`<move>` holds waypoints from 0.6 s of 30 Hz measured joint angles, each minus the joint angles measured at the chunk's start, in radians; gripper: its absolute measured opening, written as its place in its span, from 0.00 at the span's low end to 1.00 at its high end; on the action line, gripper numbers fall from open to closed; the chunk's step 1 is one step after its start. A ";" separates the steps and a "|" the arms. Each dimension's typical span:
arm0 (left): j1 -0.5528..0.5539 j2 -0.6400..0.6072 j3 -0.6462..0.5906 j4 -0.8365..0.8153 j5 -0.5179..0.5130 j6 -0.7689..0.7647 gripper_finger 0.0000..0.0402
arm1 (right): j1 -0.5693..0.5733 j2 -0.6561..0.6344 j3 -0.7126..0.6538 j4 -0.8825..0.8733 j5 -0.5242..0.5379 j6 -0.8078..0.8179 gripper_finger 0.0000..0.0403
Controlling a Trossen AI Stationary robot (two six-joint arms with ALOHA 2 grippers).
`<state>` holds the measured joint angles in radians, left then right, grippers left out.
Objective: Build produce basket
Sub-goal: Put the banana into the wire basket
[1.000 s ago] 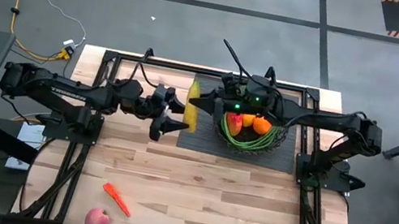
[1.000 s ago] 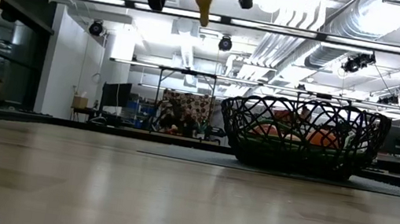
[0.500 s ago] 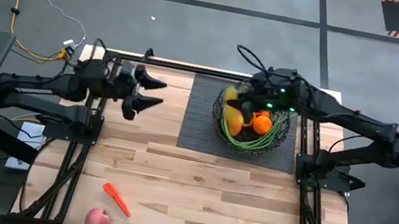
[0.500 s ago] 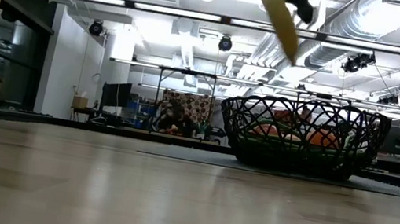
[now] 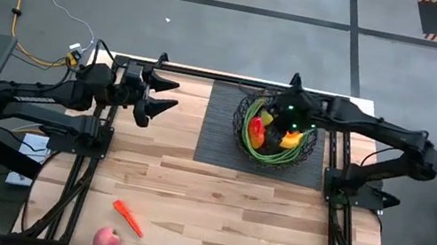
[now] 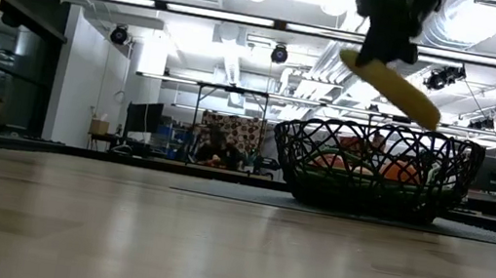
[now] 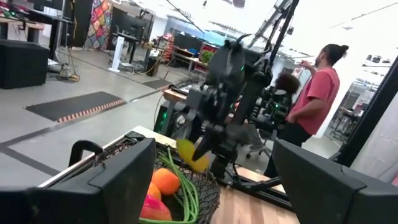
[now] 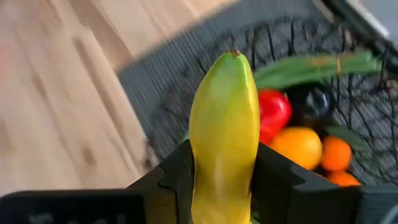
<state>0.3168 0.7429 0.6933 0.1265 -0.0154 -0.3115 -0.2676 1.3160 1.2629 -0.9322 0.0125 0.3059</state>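
The black wire basket (image 5: 278,135) stands on a dark ribbed mat (image 5: 218,136) at the table's far right. It holds a red pepper (image 8: 273,112), oranges (image 8: 300,146), green beans (image 8: 311,63) and a dark fruit (image 8: 314,102). My right gripper (image 5: 285,116) is above the basket, shut on the yellow-green banana (image 8: 225,118). My left gripper (image 5: 167,95) is open and empty in the air over the table's far left part. An orange carrot (image 5: 128,217) and a pink-red apple (image 5: 106,240) lie on the table near its near left edge. My right gripper pinches the banana between its two fingers (image 8: 177,168), on its two sides near its upper end (image 6: 362,65). The fingers come from above. The banana is lifted clear over the basket and slants down toward the table's right, its free end (image 6: 421,114) just above the rim.
Bare wood takes up the table's middle and near right part. Black frame rails (image 5: 99,133) run along the table's left and right sides. A person in a red shirt (image 7: 314,99) stands in the room beyond the table.
My right gripper has carried the banana from the mat's left edge toward the table's right, over the basket, and lowered it. The banana has tipped from hanging upright to a slant. My left gripper has drawn back from the banana toward the table's far left.
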 joint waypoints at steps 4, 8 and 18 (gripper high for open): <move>0.000 0.000 0.000 0.000 0.000 -0.002 0.78 | 0.007 0.067 0.000 -0.035 0.006 -0.043 0.28; 0.000 0.000 0.000 0.001 0.000 0.000 0.78 | 0.038 0.125 0.000 -0.045 0.005 -0.064 0.28; 0.000 0.000 0.000 0.001 0.000 0.000 0.78 | 0.107 0.260 0.000 -0.105 0.092 -0.015 0.28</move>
<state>0.3168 0.7433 0.6933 0.1272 -0.0158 -0.3111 -0.1608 1.5760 1.2629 -1.0376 0.1045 0.2905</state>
